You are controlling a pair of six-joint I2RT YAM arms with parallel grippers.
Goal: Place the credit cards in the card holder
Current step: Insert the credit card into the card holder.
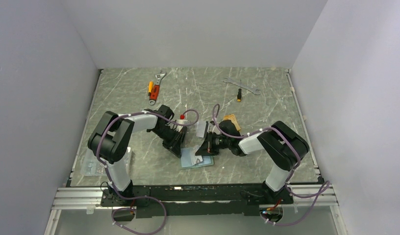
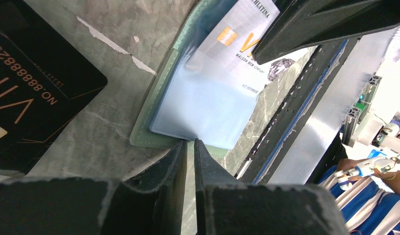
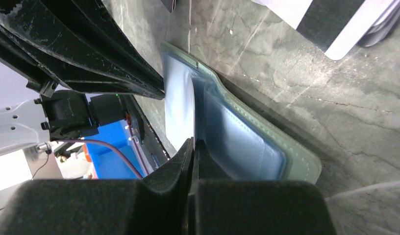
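The left fingers [image 2: 171, 169] are seen almost closed, with only a thin slit between the tips. The sage-green rim of the card holder [image 2: 140, 131] is caught in that slit, so the holder is gripped by its edge. The holder is spread open flat on the worktop [image 1: 198, 93], directly ahead of these fingertips, with its pale blue-green inside turned up.

A silver-grey card [image 2: 237, 46] with an orange chip and lettering is seen partly slid under the clear pocket of the holder. Its outer end is still sticking out beyond the pocket, on the far side from the left fingertips. A black card [image 2: 34, 90] with gold print is laid on the worktop just to the left of the left fingers, apart from the holder.

The right fingers [image 3: 176, 169] are pressed fully together. A thin pale edge is seen running out from between their tips and over the open holder; whether it is the card or a pocket leaf cannot be told. The stitched pocket and green rim are spread just to the right of these tips. The left fingers are met at the holder's opposite edge, straight ahead.

Beyond the right fingers, up and to the right, grey cards with a dark stripe [image 3: 330, 24] are laid on the worktop, apart from the holder. An orange-gold card [image 1: 231, 120] is laid just behind the right arm's wrist.
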